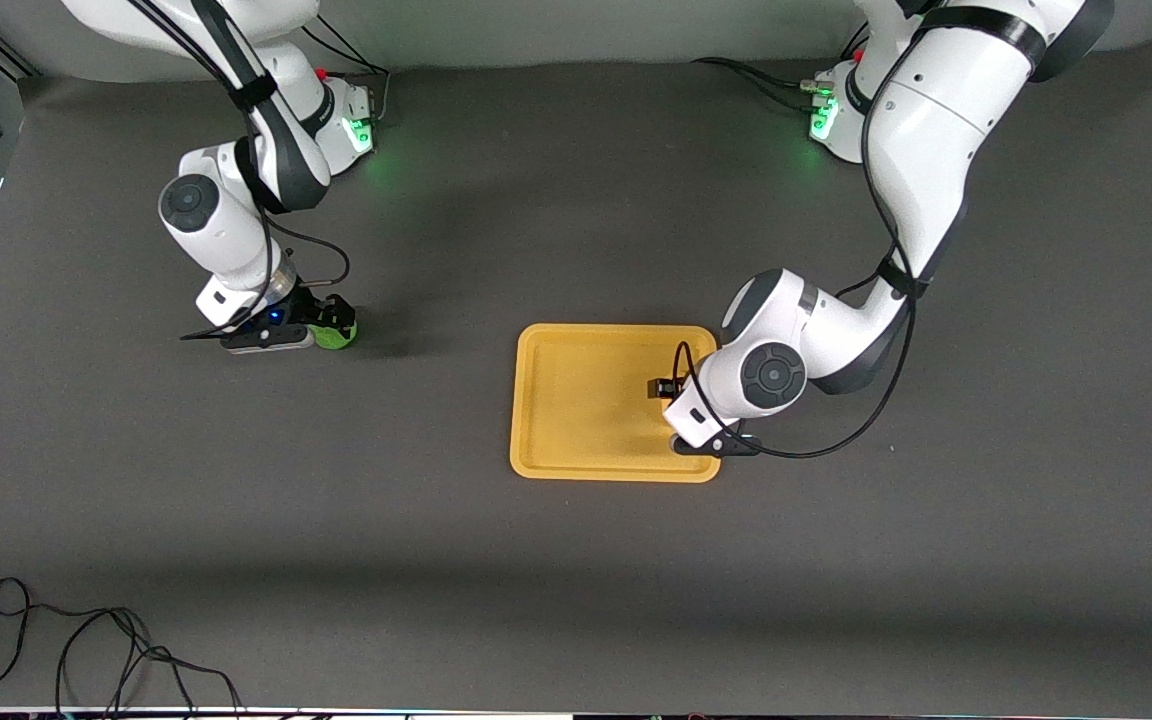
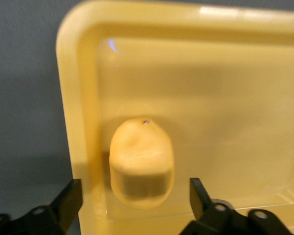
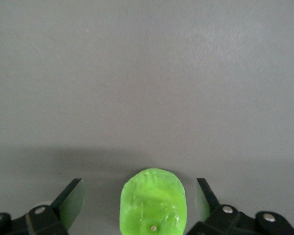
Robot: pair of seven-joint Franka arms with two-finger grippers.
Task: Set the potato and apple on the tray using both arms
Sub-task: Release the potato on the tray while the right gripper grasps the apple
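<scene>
- The right claw (image 1: 334,325) is above the worktop (image 1: 436,560), toward the right arm's end of it and well apart from the tray (image 1: 576,400).
- The apple (image 1: 339,334) sits below this claw's fingers. In the right wrist view the apple (image 3: 153,199) rests on the grey surface with a clear gap to each finger (image 3: 71,200), so the claw is spread and not pinching it.
- The tray lies flat on the worktop nearer the middle, closer to the front camera than the apple.
- The left claw (image 1: 664,388) is over the tray's end that faces the left arm, with the wrist just above the rim.
- The potato (image 2: 142,162) shows only in the left wrist view, where it lies on the tray's (image 2: 73,98) floor close to the raised rim; in the front view the left arm covers it.
- The left claw's fingers (image 2: 68,200) stand on either side of the potato with space between each finger and the skin, so this claw is spread too and grips nothing.
</scene>
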